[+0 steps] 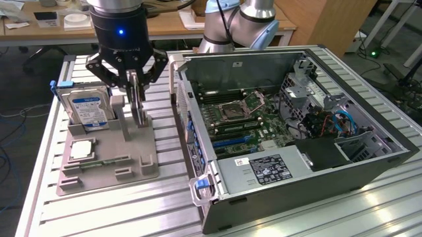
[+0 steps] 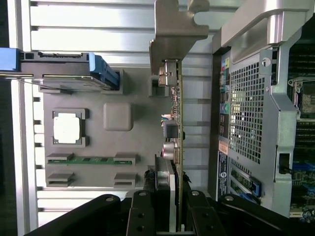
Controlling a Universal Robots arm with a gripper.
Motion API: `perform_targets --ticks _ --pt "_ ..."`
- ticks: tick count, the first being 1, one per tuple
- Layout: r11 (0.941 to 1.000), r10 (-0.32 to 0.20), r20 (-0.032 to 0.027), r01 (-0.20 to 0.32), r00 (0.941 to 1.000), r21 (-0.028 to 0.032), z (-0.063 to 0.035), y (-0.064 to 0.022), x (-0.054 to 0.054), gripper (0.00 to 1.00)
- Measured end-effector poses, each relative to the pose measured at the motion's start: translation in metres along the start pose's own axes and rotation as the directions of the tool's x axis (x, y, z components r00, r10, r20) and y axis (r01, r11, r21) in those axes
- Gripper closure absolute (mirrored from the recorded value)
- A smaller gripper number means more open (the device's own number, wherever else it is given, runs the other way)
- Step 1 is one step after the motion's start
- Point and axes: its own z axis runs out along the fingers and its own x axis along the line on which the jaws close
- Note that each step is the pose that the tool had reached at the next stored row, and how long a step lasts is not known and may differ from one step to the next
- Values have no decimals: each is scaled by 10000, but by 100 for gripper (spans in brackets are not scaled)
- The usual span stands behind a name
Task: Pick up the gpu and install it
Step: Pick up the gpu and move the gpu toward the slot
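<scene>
The gpu (image 1: 138, 107) stands on edge in the grey holder (image 1: 132, 153) beside the open computer case (image 1: 297, 197), the gripper (image 1: 135, 89) pinched narrow on its upper edge — we judge it light, stiff but fragile, best held by bare board.

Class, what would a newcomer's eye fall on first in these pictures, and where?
The open computer case sits on the exterior view's right, its motherboard exposed. On that view's left, the gripper is shut on the gpu, which stands on edge in a grey tray beside a hard drive.
</scene>
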Motion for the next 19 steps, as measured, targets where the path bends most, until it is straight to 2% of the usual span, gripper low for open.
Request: perform_targets --ticks 19 --pt "10000 0 0 0 10000 2 -85 0 -2 72"
